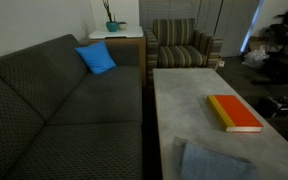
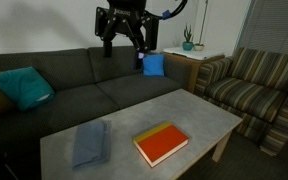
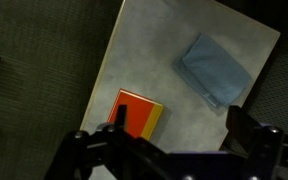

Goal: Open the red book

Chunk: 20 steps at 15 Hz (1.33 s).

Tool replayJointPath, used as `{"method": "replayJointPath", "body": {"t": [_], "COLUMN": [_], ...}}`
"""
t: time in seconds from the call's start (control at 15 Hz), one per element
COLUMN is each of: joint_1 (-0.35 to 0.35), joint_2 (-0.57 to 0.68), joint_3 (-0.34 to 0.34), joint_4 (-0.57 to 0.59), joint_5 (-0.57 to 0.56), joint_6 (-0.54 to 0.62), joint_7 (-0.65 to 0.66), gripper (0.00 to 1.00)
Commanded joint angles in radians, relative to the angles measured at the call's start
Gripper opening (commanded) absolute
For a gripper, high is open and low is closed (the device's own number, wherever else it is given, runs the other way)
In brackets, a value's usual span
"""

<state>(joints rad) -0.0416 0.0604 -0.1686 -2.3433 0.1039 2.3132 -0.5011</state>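
Observation:
The red book (image 1: 234, 113) lies closed and flat on the grey coffee table (image 1: 179, 95), with a yellow strip along one long edge. It shows in both exterior views (image 2: 161, 144) and in the wrist view (image 3: 134, 118). My gripper (image 2: 124, 47) hangs high above the table, well away from the book. It is open and empty. In the wrist view the two fingers (image 3: 179, 128) spread wide at the bottom, and the left finger overlaps the book's corner in the picture.
A folded blue-grey cloth (image 2: 89, 143) lies on the table next to the book (image 3: 214, 68). A dark grey sofa (image 1: 74, 100) with a blue pillow (image 1: 96, 58) runs along the table. A striped armchair (image 2: 259, 85) and a side table with a plant (image 1: 112, 28) stand beyond.

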Motion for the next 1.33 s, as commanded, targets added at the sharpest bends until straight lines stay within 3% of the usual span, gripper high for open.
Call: {"method": "replayJointPath", "body": {"t": [0.0,0.33,0.53,0.67,0.8,0.87,1.0,1.27], "joint_1": [-0.029,-0.051,-0.137,-0.203,-0.241,-0.219,-0.238,-0.232], "joint_2": [0.004,0.143,0.297,0.418,0.549,0.421,0.482,0.447], "joint_3": [0.032,0.065,0.15,0.205,0.224,0.22,0.231,0.237], "joint_4": [0.0,0.072,0.182,0.276,0.378,0.262,0.298,0.292], "joint_5": [0.004,0.117,0.398,0.495,0.489,0.456,0.446,0.45], "joint_6": [0.016,0.186,0.228,0.217,0.184,0.217,0.222,0.22], "joint_7": [-0.007,-0.087,-0.313,-0.411,-0.426,-0.379,-0.378,-0.371], "gripper": [1.0,1.0,1.0,1.0,1.0,1.0,1.0,1.0]}}
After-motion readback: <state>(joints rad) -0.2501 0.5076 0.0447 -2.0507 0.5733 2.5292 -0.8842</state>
